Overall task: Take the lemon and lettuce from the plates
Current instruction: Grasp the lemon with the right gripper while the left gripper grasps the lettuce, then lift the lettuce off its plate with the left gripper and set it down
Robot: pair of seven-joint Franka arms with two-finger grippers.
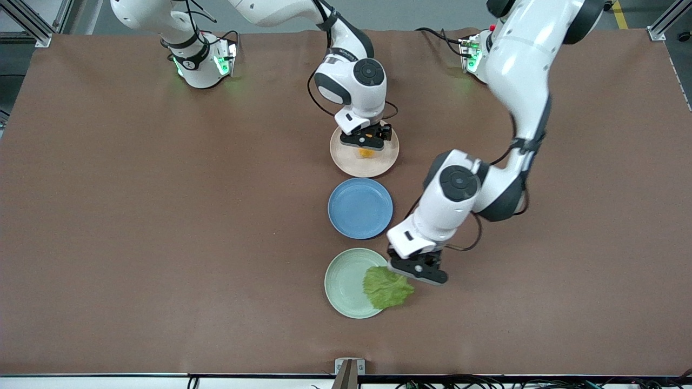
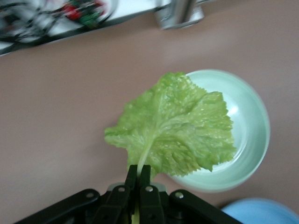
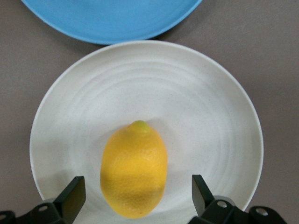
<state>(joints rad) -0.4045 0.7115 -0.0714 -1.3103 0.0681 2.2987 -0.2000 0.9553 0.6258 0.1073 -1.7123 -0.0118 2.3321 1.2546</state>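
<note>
The lettuce [image 1: 387, 287] hangs over the mint green plate [image 1: 346, 281] at the edge toward the left arm's end. My left gripper [image 1: 419, 270] is shut on the lettuce stem; in the left wrist view the leaf [image 2: 175, 128] spreads out from the closed fingertips [image 2: 145, 173] over the green plate [image 2: 247, 135]. The lemon [image 1: 366, 152] lies on the beige-pink plate [image 1: 357, 162]. My right gripper [image 1: 367, 139] is open just above it; in the right wrist view the lemon [image 3: 134, 170] sits between the spread fingers [image 3: 72, 196] on the plate [image 3: 201, 112].
A blue plate [image 1: 360, 208] lies between the two task plates; its rim shows in the right wrist view [image 3: 112, 18] and the left wrist view [image 2: 261, 212]. The table's near edge carries a metal bracket [image 1: 349, 367] and cables.
</note>
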